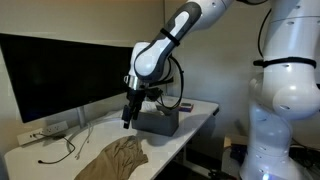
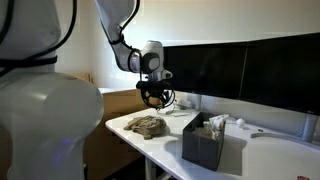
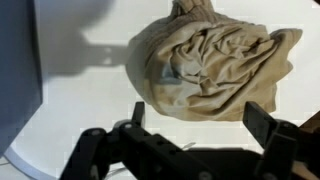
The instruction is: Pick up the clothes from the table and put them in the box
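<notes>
On the white table [image 1: 195, 110], toward its front edge, sits the tan cloth [image 1: 115, 158], a crumpled heap, not yet in the dark box [image 1: 160, 122], which stands on the same table further along. The gripper [image 1: 130, 112] hangs above the tabletop, clear of the fabric; in an exterior view it looks to be over the stretch btwn heap and box, tho depth is hard to judge. In both exterior views the cloth [image 2: 145, 126] is below it and a bit to one side.

Jaws are spread wide, nothing in them. In the wrist view both fingers [image 3: 262, 122] stand apart, w/ the near hem of the cloth [image 3: 210, 65] just at the gap and the bulk lying ahead of the gripper [image 3: 200, 125], about centred sideways.

The heap's longer spread runs roughly along the line btwn the fingers and looks a touch wider than the opening, w/ a tail trailing off beyond. So I'd guess the arm needs to nudge fwd over the thick middle, then drop and pinch a fold, not span the lot.

Only one arm here, so no choice of hand.
</notes>
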### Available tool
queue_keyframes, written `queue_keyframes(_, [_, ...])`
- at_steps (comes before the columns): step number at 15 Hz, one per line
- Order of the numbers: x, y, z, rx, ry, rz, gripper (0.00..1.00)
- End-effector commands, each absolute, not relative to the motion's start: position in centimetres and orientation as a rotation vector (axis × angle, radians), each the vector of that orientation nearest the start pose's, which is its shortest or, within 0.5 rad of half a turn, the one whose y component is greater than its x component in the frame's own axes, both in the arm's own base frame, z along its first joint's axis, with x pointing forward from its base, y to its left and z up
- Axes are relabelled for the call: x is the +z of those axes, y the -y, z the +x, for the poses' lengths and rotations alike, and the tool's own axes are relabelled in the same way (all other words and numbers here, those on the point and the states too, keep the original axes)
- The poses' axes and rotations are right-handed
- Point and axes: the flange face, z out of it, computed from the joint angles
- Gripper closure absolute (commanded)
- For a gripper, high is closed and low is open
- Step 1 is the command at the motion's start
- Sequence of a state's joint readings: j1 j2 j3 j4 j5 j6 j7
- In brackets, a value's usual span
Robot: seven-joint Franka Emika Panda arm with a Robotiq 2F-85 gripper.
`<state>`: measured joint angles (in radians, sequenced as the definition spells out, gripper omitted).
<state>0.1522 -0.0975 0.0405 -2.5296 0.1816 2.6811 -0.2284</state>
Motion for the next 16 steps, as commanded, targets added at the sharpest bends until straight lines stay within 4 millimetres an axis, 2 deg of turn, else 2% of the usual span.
queue_keyframes(1, [31.2, -11.9, 47.5, -0.343, 0.463, -2.972, 0.0])
queue_keyframes(5, [28.4, -15.2, 47.9, -0.324, 0.566, -2.996, 0.0])
queue_keyframes(8, [25.2, -16.7, 48.1, -0.313, 0.646, -3.03, 0.0])
queue_keyframes(12, [20.7, -17.8, 48.1, -0.258, 0.716, -3.077, 0.0])
queue_keyframes(16, [17.3, -18.5, 48.5, -0.219, 0.752, -3.121, 0.0])
